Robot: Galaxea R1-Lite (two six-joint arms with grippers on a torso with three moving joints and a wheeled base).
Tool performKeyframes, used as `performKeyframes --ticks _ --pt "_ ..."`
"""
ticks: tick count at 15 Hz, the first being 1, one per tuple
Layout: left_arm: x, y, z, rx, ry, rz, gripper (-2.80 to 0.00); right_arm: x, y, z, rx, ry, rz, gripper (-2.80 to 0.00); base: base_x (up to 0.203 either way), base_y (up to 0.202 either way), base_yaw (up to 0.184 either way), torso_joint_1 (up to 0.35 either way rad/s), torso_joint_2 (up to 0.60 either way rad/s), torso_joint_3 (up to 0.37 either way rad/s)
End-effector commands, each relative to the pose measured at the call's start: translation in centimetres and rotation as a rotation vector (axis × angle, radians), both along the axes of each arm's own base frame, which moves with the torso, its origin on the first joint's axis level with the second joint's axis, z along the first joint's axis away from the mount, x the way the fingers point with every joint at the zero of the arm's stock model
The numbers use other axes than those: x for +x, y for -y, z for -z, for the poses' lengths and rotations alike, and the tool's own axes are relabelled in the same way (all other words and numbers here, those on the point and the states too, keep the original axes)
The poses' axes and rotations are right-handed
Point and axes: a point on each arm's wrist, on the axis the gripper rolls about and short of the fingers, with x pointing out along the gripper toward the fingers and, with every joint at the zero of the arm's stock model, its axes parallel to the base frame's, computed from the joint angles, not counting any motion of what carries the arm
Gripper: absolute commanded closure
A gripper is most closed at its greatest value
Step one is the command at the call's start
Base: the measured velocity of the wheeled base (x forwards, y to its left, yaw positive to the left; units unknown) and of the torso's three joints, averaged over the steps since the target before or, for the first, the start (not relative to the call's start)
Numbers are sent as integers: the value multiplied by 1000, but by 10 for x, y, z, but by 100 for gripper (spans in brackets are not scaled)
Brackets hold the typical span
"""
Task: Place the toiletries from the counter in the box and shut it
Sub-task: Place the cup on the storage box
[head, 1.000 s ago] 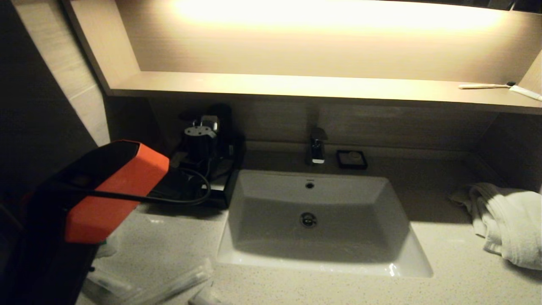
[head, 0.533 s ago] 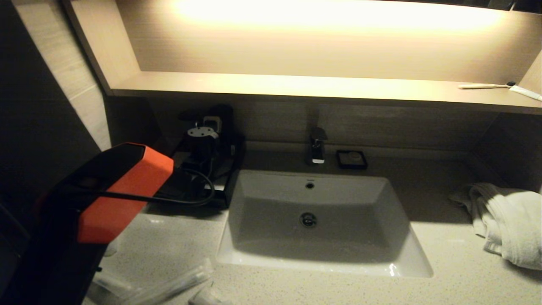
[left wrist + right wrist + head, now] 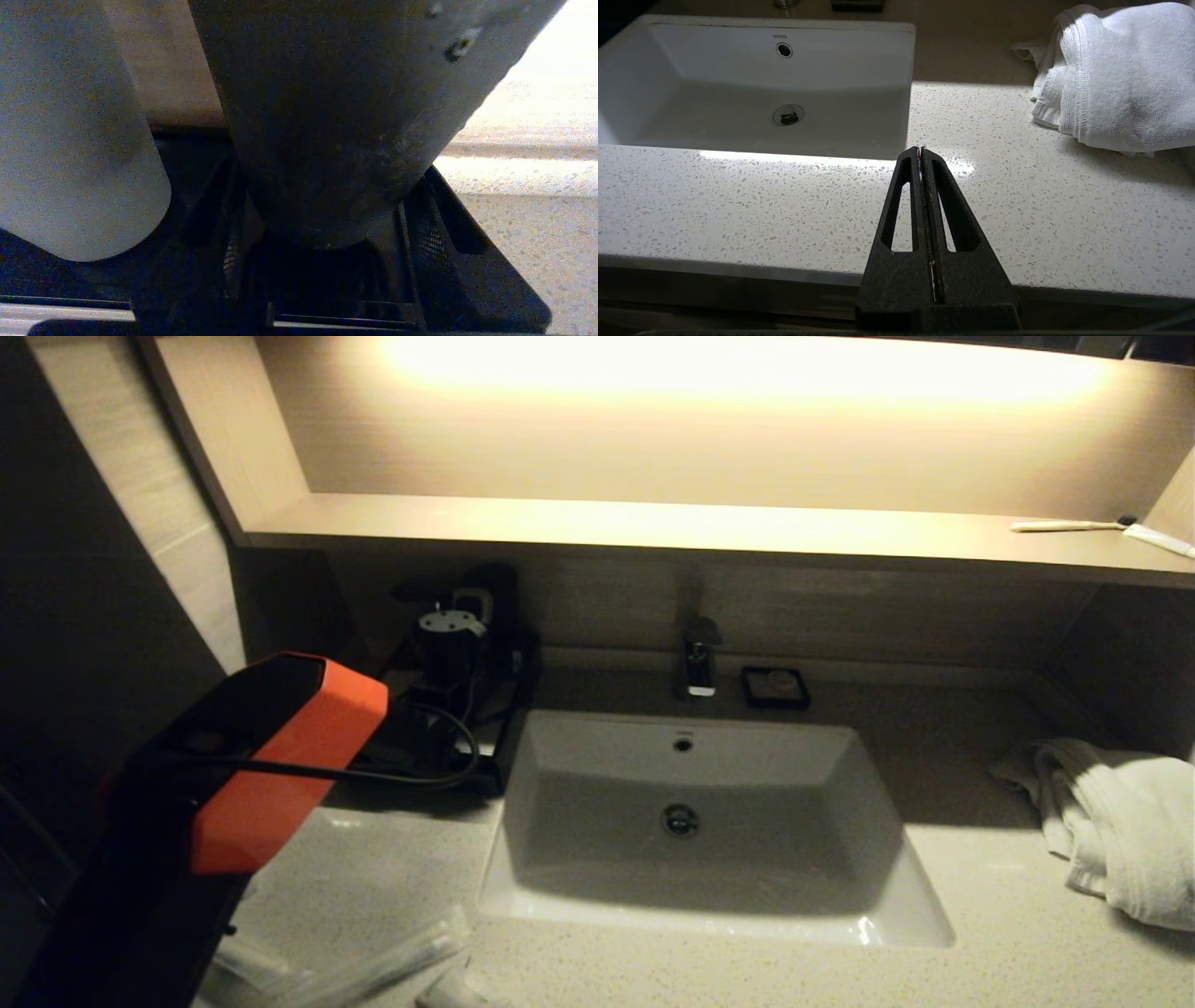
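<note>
One sink [image 3: 695, 821], one towel [image 3: 1116, 821], one faucet [image 3: 698, 658].

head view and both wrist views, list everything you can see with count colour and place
sink: 1, white, centre of counter
faucet: 1, chrome, behind sink
soap dish: 1, black, right of faucet
towel: 1, white, counter at right
box: 1, black, counter left of sink
wrapped toiletries: a few, clear-wrapped, counter front left
toothbrush: 1, white, shelf far right
left gripper: 1, black fingers, over the box
right gripper: 1, black, jaws shut, over counter front
</note>
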Motion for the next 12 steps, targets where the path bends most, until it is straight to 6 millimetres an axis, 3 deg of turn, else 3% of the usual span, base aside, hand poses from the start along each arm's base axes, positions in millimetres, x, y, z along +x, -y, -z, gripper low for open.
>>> performKeyframes --ticks 1,12 --pt "3 1 5 0 1 -1 0 0 0 0 0 0 0 0 0 0 0 0 0 0" --pt "12 4 12 -5 15 -1 0 0 0 0 0 0 -1 0 0 0 0 0 0 0"
